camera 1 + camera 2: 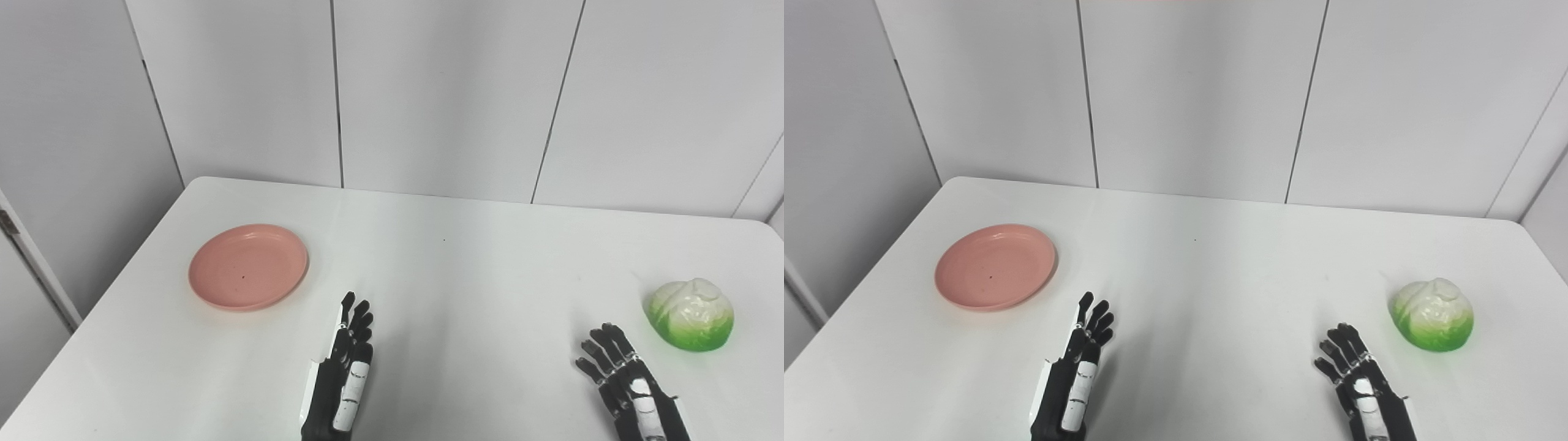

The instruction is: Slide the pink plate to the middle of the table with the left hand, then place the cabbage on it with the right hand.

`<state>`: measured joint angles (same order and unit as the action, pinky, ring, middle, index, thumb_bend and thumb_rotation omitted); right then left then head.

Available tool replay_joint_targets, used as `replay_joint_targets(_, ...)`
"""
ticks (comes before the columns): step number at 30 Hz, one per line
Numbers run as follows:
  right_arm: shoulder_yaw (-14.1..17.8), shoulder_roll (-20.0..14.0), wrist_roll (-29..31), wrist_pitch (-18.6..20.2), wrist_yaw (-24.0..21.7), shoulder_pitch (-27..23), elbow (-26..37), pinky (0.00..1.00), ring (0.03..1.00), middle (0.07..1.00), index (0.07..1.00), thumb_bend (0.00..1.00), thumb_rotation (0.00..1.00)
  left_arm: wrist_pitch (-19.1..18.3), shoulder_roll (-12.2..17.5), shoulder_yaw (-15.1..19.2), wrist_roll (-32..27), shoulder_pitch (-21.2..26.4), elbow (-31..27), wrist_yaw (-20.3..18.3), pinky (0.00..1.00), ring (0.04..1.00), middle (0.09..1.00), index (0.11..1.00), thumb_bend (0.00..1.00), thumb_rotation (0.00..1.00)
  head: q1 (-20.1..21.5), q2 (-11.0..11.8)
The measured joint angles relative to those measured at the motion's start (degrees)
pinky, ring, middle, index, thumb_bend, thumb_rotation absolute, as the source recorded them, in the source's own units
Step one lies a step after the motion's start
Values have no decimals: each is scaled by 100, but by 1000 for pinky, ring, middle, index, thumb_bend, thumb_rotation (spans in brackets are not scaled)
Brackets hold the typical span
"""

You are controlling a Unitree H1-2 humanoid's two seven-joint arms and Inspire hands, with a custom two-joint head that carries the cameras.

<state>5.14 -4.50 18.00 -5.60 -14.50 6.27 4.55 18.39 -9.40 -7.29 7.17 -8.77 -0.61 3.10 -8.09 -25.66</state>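
Nothing done yet: your pink plate (248,266) sits near the bench's (441,294) left edge, cabbage (692,314) near the right; left hand (344,373) and right hand (625,380) spread, empty.

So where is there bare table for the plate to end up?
The table is bare across its whole middle, from the pink plate on the left to the cabbage on the right. Near edge: left hand, right hand. Nowhere crowded.

left eye: head-mounted, looks down and forward across table (465,275) toward far edge and wall
right eye: same aim, set slightly right
range: moderate
overlap: nearly whole tabletop, both near corners cropped
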Motion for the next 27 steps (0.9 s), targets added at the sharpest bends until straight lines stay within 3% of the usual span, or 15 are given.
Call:
replay_joint_targets(3,-7,2,-23,1,3,1,7,855,880,892,886,837,769,-36,3,2,-106,-3,-47,-8,988,962,972,1000,682,940,140,-79)
replay_joint_targets(9,-41,8,-40,5,76,8,73,846,879,889,880,839,749,-488,12,10,-475,-48,-358,-126,1000,971,976,990,720,934,185,-246)
replay_joint_targets(12,-55,8,-28,29,125,19,113,846,882,890,883,835,751,-692,15,22,-640,-67,-704,-149,1000,973,975,983,740,944,220,-535)
replay_joint_targets(15,-62,5,-37,109,186,43,190,851,881,893,887,849,755,-919,15,56,-725,-51,-1196,-178,994,960,950,961,807,920,228,-606)
replay_joint_targets(18,-61,2,-50,265,274,60,269,863,889,903,891,853,760,-1230,40,161,-876,57,-1568,-204,927,918,908,922,865,892,194,-694)
replay_joint_targets(23,-61,-1,-45,396,356,84,403,856,891,901,886,851,758,-1529,428,443,-958,735,-1910,-251,930,911,902,872,906,896,158,-756)
replay_joint_targets(27,-72,-4,-81,455,399,91,448,845,885,897,884,856,763,-1542,934,855,-1080,1620,-1862,-272,836,820,810,796,969,874,167,-721)
